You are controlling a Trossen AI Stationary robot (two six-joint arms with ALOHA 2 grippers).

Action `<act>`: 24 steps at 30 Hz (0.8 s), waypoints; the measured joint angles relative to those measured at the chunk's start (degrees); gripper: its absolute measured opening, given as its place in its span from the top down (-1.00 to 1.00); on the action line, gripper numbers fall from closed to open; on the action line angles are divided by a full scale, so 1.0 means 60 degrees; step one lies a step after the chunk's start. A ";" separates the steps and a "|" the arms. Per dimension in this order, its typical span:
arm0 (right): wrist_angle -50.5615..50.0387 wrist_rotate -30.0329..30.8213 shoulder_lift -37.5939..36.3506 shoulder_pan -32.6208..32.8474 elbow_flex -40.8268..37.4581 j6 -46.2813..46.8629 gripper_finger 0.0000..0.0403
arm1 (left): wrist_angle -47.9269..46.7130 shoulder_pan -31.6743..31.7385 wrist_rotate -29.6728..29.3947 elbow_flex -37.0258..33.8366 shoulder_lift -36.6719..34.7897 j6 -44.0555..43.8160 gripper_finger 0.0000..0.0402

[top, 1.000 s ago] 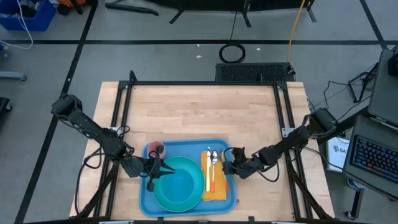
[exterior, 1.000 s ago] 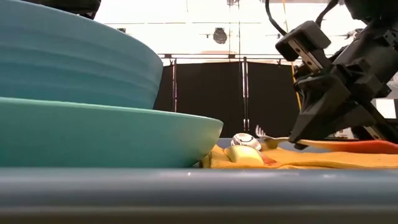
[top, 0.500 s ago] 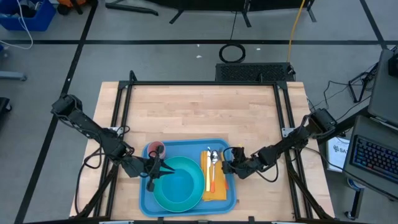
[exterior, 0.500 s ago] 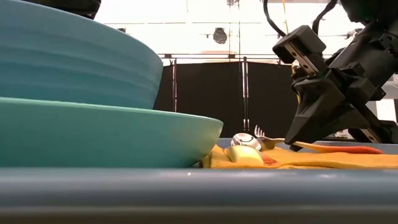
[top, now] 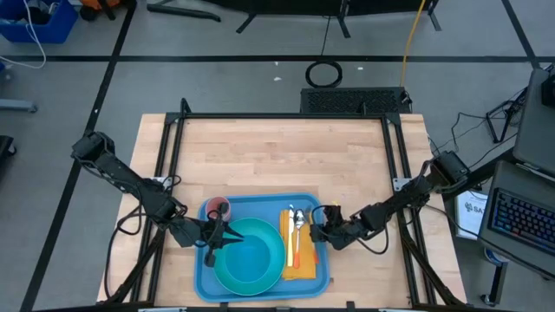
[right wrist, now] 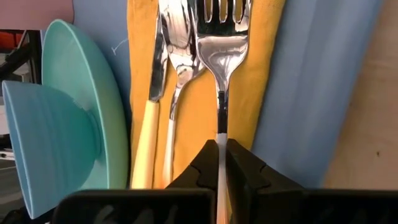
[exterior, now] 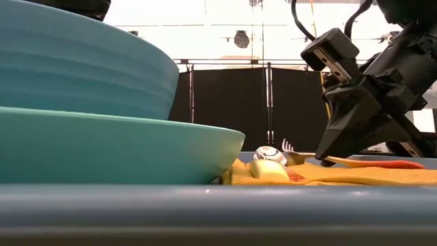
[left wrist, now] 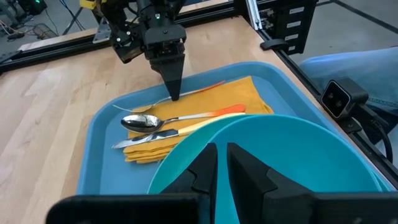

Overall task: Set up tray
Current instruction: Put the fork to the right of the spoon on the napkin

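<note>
The blue tray [top: 260,202] lies at the table's near edge. On it are a cyan plate [top: 269,269], a pink cup [top: 217,207] and a yellow napkin [top: 305,264] with a knife [left wrist: 186,127], a spoon [left wrist: 144,122] and a fork [right wrist: 222,56]. My left gripper [top: 213,240] is shut on a cyan bowl [left wrist: 292,155] over the plate. My right gripper [top: 317,232] is shut on the fork at the napkin's right side. My left gripper pinches the bowl's rim [left wrist: 222,138] between its two fingers, one finger inside the bowl and one outside, coming from the table's left. The bowl sits over the plate; whether its base touches the plate I cannot tell. My right gripper pinches the fork's thin handle [right wrist: 221,127] between its two fingers, a little behind the metal neck. The fingers slant down from the table's right and lie along the handle. The fork is held just above the napkin's right edge, its tines tipped up.
A black frame [top: 286,117] runs round the wooden table top, and bare wood [top: 277,156] lies beyond the tray toward the far edge. Cables hang beside both arms. A desk with a keyboard [top: 520,221] stands off the table's right.
My right gripper has shifted a little toward the table's left with the fork's handle. The fork's head is still raised over the napkin's edge. The left gripper and the bowl have kept still.
</note>
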 joint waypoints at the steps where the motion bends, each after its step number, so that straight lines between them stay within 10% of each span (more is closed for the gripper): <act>1: -0.0019 -0.0002 0.0000 0.0016 0.0000 0.0007 0.98 | -0.0004 0.0001 0.0000 0.0000 0.0000 0.0000 0.79; 24: 0.0540 0.0016 0.0000 0.0032 -0.0007 -0.0377 0.62 | 0.0004 0.0002 0.0000 0.0000 0.0000 0.0007 0.79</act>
